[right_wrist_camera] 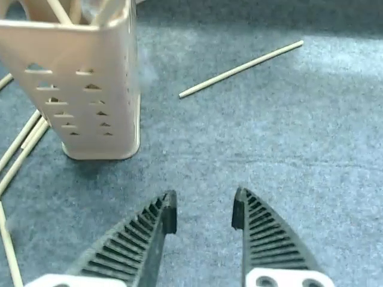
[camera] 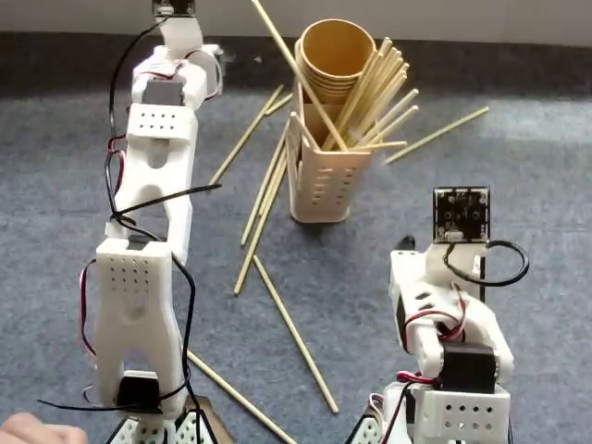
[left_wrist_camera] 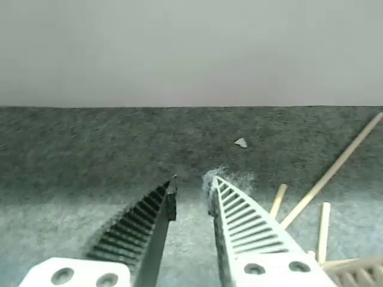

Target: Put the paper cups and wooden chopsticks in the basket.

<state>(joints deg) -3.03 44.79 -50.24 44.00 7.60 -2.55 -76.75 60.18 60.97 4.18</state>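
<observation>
Basket: The basket (camera: 324,180) stands mid-bench with the paper cups (camera: 335,55) stacked inside.
Loose: Wooden chopsticks (camera: 264,199) lie scattered to its left and nearer.
Claws: The left claw (left_wrist_camera: 192,190) is at the far wall and the right claw (right_wrist_camera: 204,212) is near the basket. Both are parted and empty.
Risk: A nudge could topple the tall, bristling basket.
Room: The bench (camera: 518,185) is open on the right and tight at the far edge.

Your counter (camera: 527,185) carries a grey-blue, felt-like cover, and the fibres show up close. Along its far edge the cover goes to a darker band. Behind that stands a plain pale wall (left_wrist_camera: 191,48). A small whitish scrap (left_wrist_camera: 240,142) lies on the cover near that edge. You can't tell what it is.
</observation>
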